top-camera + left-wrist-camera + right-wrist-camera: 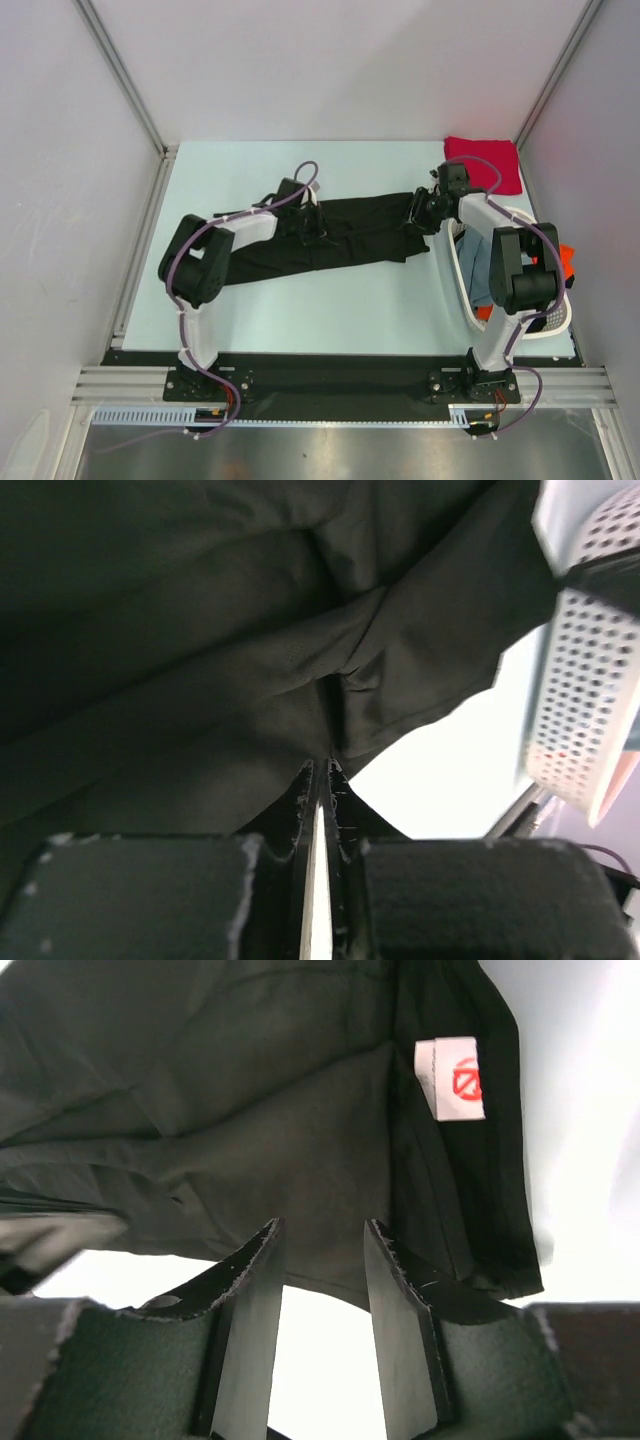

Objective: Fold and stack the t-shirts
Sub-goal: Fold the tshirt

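The large black t-shirt (360, 238) lies crumpled in a long band across the middle of the table. My left gripper (305, 228) is over its left-centre part; in the left wrist view the gripper (322, 768) is shut and empty above the black cloth (200, 630). My right gripper (425, 215) is at the shirt's right end, open, with its jaws (322, 1228) over the cloth edge (250, 1110) near the white neck label (450, 1078). A folded red t-shirt (485, 162) lies at the back right. Grey-blue (482, 270) and orange (566, 262) tees sit in the basket.
The white perforated basket (545, 330) stands at the right edge beside the right arm; it also shows in the left wrist view (590, 680). Enclosure walls stand close on the left, back and right. The pale table (350, 310) shows in front of the shirt.
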`<state>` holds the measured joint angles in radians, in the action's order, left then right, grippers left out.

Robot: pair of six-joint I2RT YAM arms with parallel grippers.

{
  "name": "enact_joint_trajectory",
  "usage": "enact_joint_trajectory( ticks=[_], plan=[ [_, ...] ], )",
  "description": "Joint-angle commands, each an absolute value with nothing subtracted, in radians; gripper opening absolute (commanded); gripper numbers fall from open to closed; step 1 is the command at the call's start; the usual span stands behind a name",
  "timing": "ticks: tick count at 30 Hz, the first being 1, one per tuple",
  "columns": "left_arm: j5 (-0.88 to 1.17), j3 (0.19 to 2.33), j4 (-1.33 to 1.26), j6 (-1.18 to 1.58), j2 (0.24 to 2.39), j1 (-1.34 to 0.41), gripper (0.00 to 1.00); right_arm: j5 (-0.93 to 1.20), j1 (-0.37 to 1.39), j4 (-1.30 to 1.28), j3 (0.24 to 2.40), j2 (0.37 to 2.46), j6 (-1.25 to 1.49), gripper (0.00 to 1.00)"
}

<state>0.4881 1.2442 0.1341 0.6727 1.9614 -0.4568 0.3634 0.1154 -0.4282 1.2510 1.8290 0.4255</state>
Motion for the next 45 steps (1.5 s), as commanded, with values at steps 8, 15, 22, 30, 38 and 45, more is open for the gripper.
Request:
enact_joint_trajectory(
  ticks=[8, 15, 22, 30, 38, 45],
  plan=[
    [0.315, 1.344, 0.138, 0.722, 2.031, -0.557, 0.08, 0.347, 0.100, -0.485, 1.290, 1.763, 0.430, 0.41],
    [0.287, 1.448, 0.190, 0.721, 2.114, -0.558, 0.08, 0.348, 0.084, -0.499, 1.243, 1.692, 0.426, 0.41],
    [0.276, 1.592, 0.256, 0.692, 2.192, -0.555, 0.09, 0.350, 0.069, -0.505, 1.235, 1.686, 0.419, 0.41],
    [0.265, 1.594, 0.279, 0.647, 2.172, -0.535, 0.09, 0.394, 0.069, -0.453, 1.255, 1.770, 0.423, 0.41],
    [0.343, 1.563, 0.290, 0.595, 2.099, -0.532, 0.17, 0.417, 0.077, -0.440, 1.353, 1.916, 0.459, 0.37],
    [0.403, 1.572, 0.275, 0.600, 2.091, -0.531, 0.26, 0.410, 0.083, -0.420, 1.367, 1.965, 0.474, 0.34]
  ],
)
